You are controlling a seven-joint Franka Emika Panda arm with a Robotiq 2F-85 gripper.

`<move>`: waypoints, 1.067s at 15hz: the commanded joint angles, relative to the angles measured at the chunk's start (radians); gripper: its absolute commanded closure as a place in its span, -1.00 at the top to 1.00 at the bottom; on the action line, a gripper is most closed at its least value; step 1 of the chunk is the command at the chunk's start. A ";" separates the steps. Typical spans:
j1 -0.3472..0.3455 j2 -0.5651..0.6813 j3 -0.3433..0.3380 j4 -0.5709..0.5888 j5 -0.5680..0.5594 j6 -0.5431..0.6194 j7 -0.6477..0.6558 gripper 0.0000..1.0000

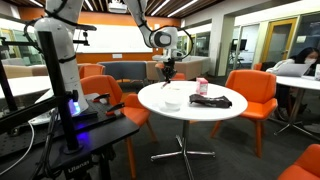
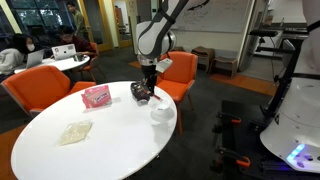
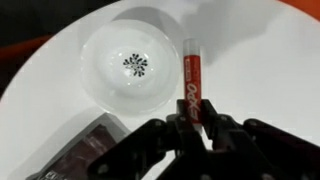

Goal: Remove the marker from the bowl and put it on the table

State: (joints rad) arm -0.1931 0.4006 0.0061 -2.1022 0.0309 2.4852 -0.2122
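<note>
In the wrist view my gripper (image 3: 188,110) is shut on a red marker (image 3: 191,70) with white lettering. The marker points away from the jaws and hangs over the white table (image 3: 260,60), just right of the bowl. The small white bowl (image 3: 100,75) holds nothing and has a dark pattern at its centre. In both exterior views the gripper (image 1: 168,72) (image 2: 147,84) hangs a little above the round table (image 1: 195,112) (image 2: 110,145), close to the bowl (image 1: 173,98) (image 2: 162,111). The marker is small but can be made out there.
A pink-and-white carton (image 1: 203,87) (image 2: 97,96) and a flat black object (image 1: 212,101) (image 2: 140,93) (image 3: 85,150) lie near the bowl. A crumpled pale item (image 2: 75,132) lies on the table. Orange chairs (image 1: 250,95) ring the table, and a black cart (image 1: 70,135) stands beside it.
</note>
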 commanded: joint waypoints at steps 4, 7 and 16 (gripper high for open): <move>0.062 0.019 0.042 -0.053 -0.003 0.005 -0.063 -0.90; 0.112 0.038 0.034 -0.083 -0.067 0.023 -0.054 -0.90; 0.136 0.177 0.037 -0.027 -0.190 -0.019 -0.150 -0.90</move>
State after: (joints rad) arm -0.0606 0.5416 0.0515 -2.1678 -0.1107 2.4899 -0.3094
